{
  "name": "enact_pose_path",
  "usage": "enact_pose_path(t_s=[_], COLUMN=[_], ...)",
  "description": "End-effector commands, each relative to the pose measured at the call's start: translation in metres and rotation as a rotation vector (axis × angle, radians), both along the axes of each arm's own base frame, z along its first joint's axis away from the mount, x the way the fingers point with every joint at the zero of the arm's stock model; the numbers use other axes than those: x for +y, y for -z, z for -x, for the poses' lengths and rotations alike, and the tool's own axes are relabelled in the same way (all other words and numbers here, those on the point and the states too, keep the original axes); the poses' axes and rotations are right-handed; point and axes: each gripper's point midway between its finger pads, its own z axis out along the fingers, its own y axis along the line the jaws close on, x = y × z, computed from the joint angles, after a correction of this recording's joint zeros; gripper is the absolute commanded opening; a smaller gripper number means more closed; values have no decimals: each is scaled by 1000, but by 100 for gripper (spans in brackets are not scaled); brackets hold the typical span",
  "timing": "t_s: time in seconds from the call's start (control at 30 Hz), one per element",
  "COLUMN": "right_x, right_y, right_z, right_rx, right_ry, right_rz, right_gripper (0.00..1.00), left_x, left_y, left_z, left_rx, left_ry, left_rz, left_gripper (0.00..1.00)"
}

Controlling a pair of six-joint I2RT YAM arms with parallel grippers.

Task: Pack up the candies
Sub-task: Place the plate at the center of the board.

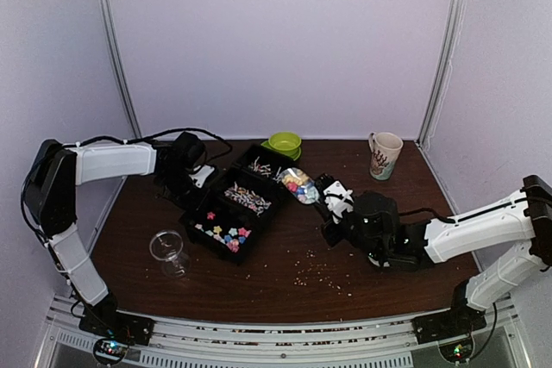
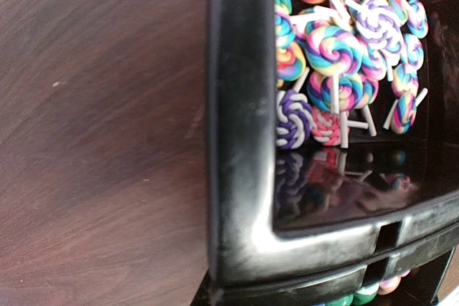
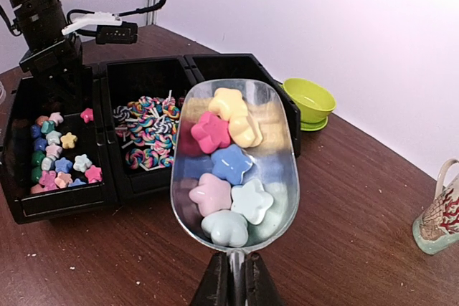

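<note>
candies (image 3: pixel 229 163) stacked in scoop (image 3: pixel 283 170), some half-hidden

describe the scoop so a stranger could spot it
Find the black divided tray in the middle of the brown table. Off its right edge, the right arm's fingers hold a shiny scoop. It is the only silvery thing, heaped with pastel star candies.

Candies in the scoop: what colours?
Candies in the scoop are pastel pink, blue, yellow, mint; clearest in right wrist view.
</note>
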Motion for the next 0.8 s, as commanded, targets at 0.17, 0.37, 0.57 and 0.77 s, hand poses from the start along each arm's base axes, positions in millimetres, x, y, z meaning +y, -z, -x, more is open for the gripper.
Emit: enact_pose_path(t_s=[0.17,0.37,0.57,0.77], right_x=[-21,-24,-24,-25], right_y=[-28,-27,-27,-27], right_z=[-6,-5,-4,-4], right_rx=[-62,-62,-60,-61], right_ry=[62,63,61,61], right_rz=[-62,-59,-63,-61], right_gripper=[0,0,0,0], left_x=[4,17,26,40], left_y=[-53,-49,-42,-36], left_z=[-57,-63,-67,-72], left_rx=[-199,-195,-179,-167], left_ry=[-81,-108,-127,-161], left_rz=[123,110,95,74], left_gripper=[0,0,0,0])
